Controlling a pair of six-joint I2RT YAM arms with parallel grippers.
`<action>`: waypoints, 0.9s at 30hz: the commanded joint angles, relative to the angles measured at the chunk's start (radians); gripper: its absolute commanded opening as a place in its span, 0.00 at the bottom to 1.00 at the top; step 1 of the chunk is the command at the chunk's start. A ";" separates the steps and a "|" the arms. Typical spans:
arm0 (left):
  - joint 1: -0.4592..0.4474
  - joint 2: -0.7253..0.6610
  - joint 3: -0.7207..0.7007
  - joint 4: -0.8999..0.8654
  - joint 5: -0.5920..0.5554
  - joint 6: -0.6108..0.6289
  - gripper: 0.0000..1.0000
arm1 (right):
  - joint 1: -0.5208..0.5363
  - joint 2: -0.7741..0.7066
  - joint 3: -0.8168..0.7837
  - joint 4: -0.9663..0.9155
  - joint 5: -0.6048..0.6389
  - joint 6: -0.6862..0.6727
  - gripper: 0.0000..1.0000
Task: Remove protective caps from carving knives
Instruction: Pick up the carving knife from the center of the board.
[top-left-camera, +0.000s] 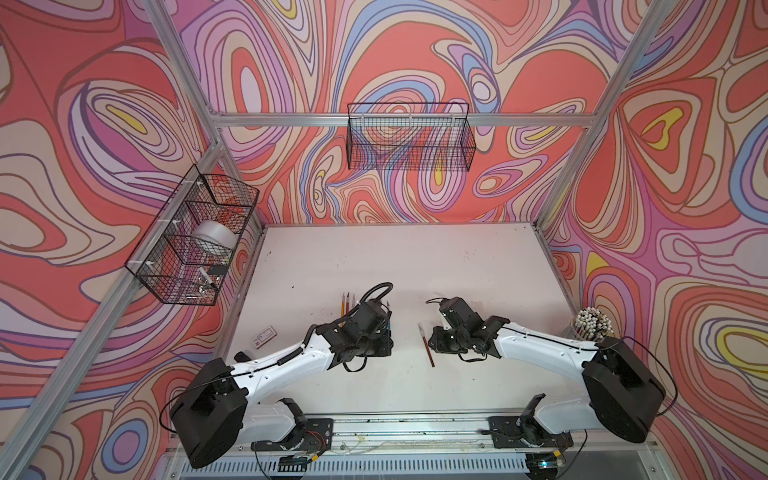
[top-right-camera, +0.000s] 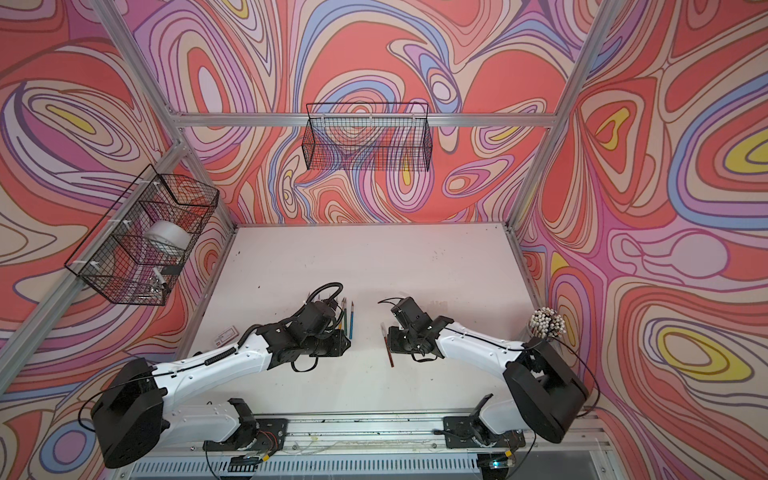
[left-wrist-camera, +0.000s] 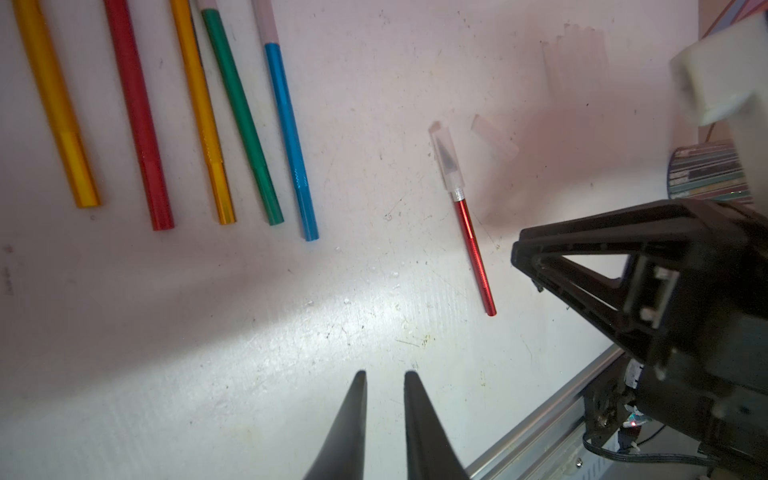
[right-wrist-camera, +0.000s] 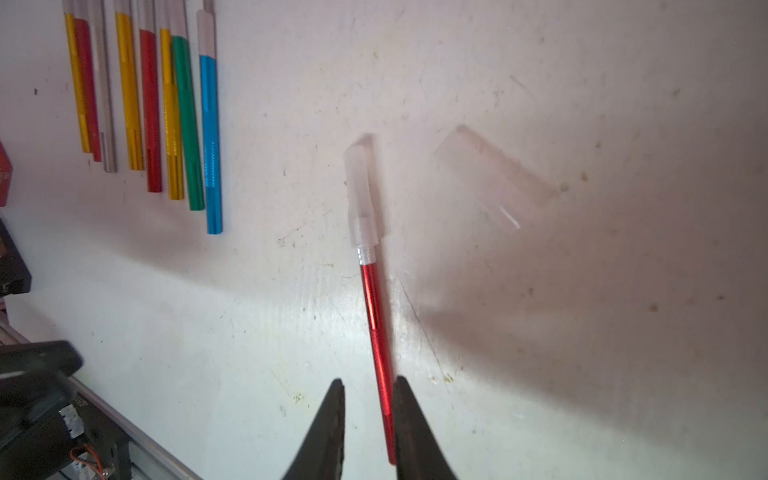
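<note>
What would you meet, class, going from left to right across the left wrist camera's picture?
gold knife → red knife → second gold knife → green knife → blue knife → capped red knife → right arm

Arms angled inward, facing; left end effector (left-wrist-camera: 385, 375) narrowly parted, right end effector (right-wrist-camera: 368, 381) slightly wider.

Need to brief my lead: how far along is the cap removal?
Done: seemingly several, since a loose cap lies on the table beside the red knife and a group of them further off. In hand: nothing yet; the right gripper hovers by that knife's handle, its fitted cap still on. Remaining: that cap; the row with the blue knife and green knife looks uncapped.
</note>
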 joint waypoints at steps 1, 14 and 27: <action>-0.004 -0.022 -0.024 0.014 -0.012 0.023 0.19 | 0.012 0.036 0.029 -0.001 0.052 0.013 0.22; -0.002 -0.149 -0.090 0.051 -0.042 0.059 0.23 | 0.036 0.161 0.120 -0.036 0.091 -0.012 0.21; -0.002 -0.150 -0.093 0.066 -0.047 0.045 0.24 | 0.067 0.244 0.188 -0.110 0.167 -0.029 0.18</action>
